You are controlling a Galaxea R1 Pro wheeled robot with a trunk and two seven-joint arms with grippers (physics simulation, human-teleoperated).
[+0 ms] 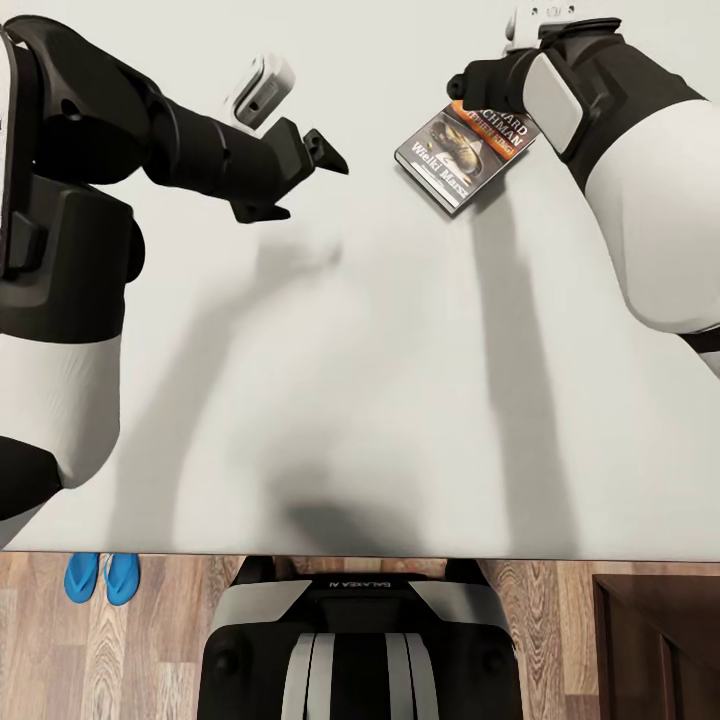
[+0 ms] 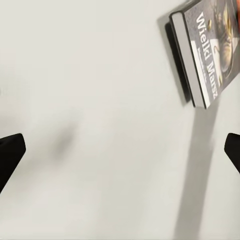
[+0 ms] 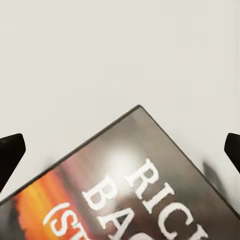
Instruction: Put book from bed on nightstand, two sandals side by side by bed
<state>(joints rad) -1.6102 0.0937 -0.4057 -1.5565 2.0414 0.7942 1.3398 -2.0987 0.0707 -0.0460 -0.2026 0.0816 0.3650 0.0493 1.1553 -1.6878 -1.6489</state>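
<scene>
- Right gripper: fingers spread wide, one black tip at each edge of the wrist view, with the book lying between them, not pinched. From the head cam the gripper hangs right over the book's far end, around the orange band.
- Left gripper: fingers also spread apart, holding nothing, hovering over bare mattress well to the left of the book.
- The book lies flat, cover up, on the bed, toward the far right part of it. Its long axis runs diagonally: the author-name end points away and to the right, and the "Wielki Marsz" end points back toward the robot and to the left. The left wrist cam catches its bottom page edge and title.
- Down on the floor, two blue sandals sit side by side, touching or nearly so, just beside the bed's near edge, to the left of the robot's base.
- A dark wood corner pokes in at lower right; can't tell what it is.
</scene>
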